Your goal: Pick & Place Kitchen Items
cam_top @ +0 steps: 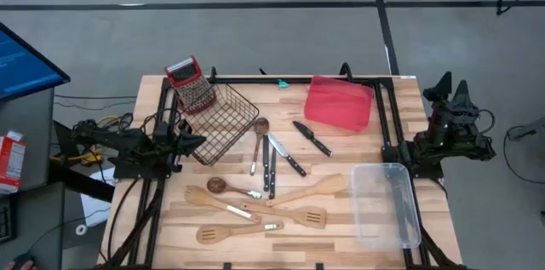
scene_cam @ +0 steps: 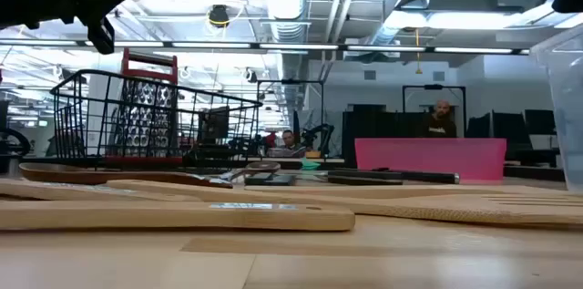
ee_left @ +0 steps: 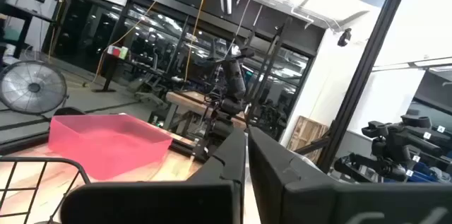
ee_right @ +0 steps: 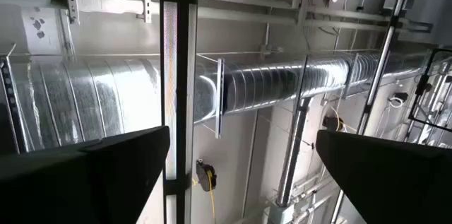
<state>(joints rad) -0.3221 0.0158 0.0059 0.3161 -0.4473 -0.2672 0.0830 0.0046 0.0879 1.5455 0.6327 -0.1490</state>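
Note:
The kitchen items lie loose at the middle of the wooden table: pale wooden spatulas (cam_top: 294, 216) (cam_top: 311, 191) (cam_top: 230, 233), a wooden spoon (cam_top: 223, 205), a dark-bowled spoon (cam_top: 259, 135) and black-handled knives (cam_top: 283, 156) (cam_top: 312, 138). All lie flat. My left gripper (cam_top: 194, 141) is shut and hovers level at the table's left side, beside the wire basket; its fingers (ee_left: 233, 155) point toward the red bin. My right gripper (cam_top: 449, 93) stands open off the table's right edge. In the right wrist view it (ee_right: 240, 146) points up at the ceiling, with nothing between the fingers.
A black wire basket (cam_top: 226, 121) with a red-topped grater (cam_top: 192, 88) leaning in it stands at the far left. A red bin (cam_top: 338, 103) sits at the far right. A clear plastic bin (cam_top: 387, 205) stands at the near right. People sit beyond the table.

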